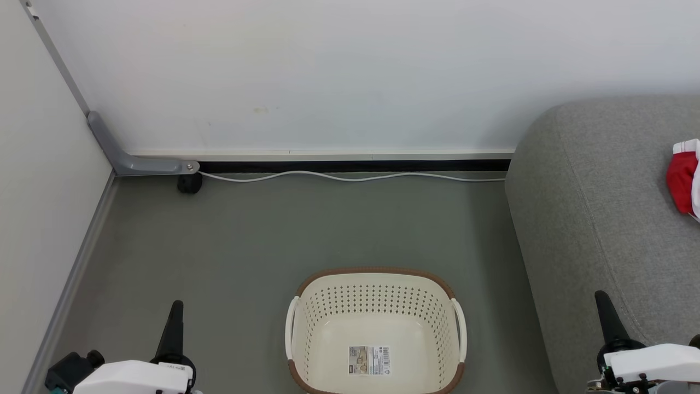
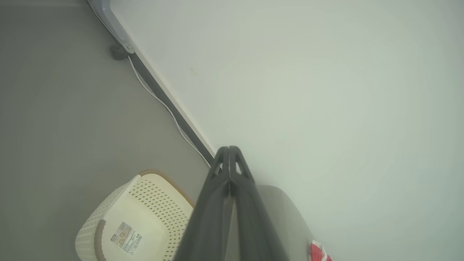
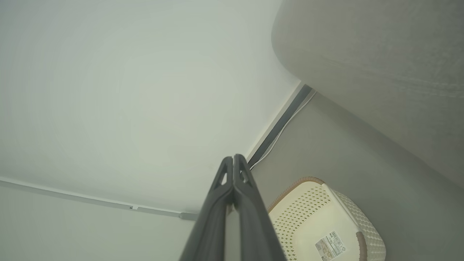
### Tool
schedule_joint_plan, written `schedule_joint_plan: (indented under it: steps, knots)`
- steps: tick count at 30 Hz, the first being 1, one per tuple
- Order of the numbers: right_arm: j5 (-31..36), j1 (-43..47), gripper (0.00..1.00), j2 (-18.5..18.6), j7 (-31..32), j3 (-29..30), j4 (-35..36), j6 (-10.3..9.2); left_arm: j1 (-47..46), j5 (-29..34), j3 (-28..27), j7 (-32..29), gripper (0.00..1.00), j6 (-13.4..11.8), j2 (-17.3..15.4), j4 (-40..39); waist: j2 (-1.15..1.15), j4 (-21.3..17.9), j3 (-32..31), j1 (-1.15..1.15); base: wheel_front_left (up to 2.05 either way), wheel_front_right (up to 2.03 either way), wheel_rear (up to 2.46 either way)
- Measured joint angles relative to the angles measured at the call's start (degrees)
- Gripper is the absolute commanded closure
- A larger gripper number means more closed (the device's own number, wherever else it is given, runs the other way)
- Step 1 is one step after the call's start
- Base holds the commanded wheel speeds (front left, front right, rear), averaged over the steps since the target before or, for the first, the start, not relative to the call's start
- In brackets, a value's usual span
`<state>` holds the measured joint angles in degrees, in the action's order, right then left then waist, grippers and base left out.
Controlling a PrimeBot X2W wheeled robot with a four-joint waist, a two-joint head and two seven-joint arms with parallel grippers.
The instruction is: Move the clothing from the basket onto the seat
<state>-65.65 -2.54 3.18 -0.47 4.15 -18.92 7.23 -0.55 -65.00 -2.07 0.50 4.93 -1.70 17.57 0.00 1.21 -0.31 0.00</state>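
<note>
A: Grey floor [image 1: 246, 235], white wall [image 1: 350, 71]. The basket [image 1: 377, 298]?
B: Empty, just its sticker [image 1: 369, 360]; the clothing [image 1: 682, 178] lies on the seat [image 1: 590, 219], far right.
A: Tools?
B: Fingers pressed together on left tool [image 1: 176, 306] and right tool [image 1: 601, 298], holding nothing. Task looks done.

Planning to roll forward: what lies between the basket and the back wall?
In the head view, grey floor runs from the basket to the wall, bare except a white cable lying along the black baseboard.
</note>
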Motion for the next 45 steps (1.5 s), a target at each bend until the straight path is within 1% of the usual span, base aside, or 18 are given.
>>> schedule_joint_plan:
  steps: [8,17,28,30,36,38,41,45]
  knots:
    - [-4.9,-0.4,1.0,-0.1,1.1,0.8,0.5,0.0,-0.3,-5.1,-0.6,-1.1,1.0,0.2,-0.1,-0.3,0.0,-0.2,0.1,0.0,0.0,0.0,0.0]
    - [-11.1,-0.4,1.0,-0.4,2.9,1.4,1.4,0.0,-1.1,-11.4,-1.0,-3.0,1.0,1.1,-0.1,-0.8,0.0,-0.5,0.2,0.0,0.0,0.0,0.0]
    - [-18.0,-0.5,1.0,-0.7,4.1,2.5,1.9,0.0,-1.6,-18.5,-1.8,-4.6,1.0,1.2,-0.1,-1.1,0.0,-0.9,0.3,0.0,0.0,0.0,0.0]
    - [-19.2,-0.6,1.0,-0.7,4.7,2.6,2.1,0.0,-1.8,-20.0,-1.9,-5.1,1.0,1.6,-0.2,-1.2,0.0,-0.9,0.4,0.0,0.0,0.0,0.0]
    - [-23.0,-1.1,1.0,-0.8,5.7,3.0,2.5,0.0,-2.3,-23.9,-2.3,-6.1,1.0,1.7,-0.2,-1.5,0.0,-1.1,0.4,0.0,0.0,0.0,0.0]
    - [-24.4,-1.1,1.0,-0.8,6.0,3.1,2.8,0.0,-2.3,-25.0,-2.4,-6.4,1.0,2.1,-0.2,-1.6,0.0,-1.2,0.5,0.0,0.0,0.0,0.0]
    - [-25.8,-1.1,1.0,-0.9,6.5,3.3,3.0,0.0,-2.4,-26.7,-2.5,-6.6,1.0,2.1,-0.2,-1.8,0.0,-1.2,0.5,0.0,0.0,0.0,0.0]
    - [-25.9,-1.1,1.0,-0.9,6.5,3.3,3.0,0.0,-2.4,-26.9,-2.5,-6.6,1.0,2.1,-0.2,-1.8,0.0,-1.2,0.5,0.0,0.0,0.0,0.0]
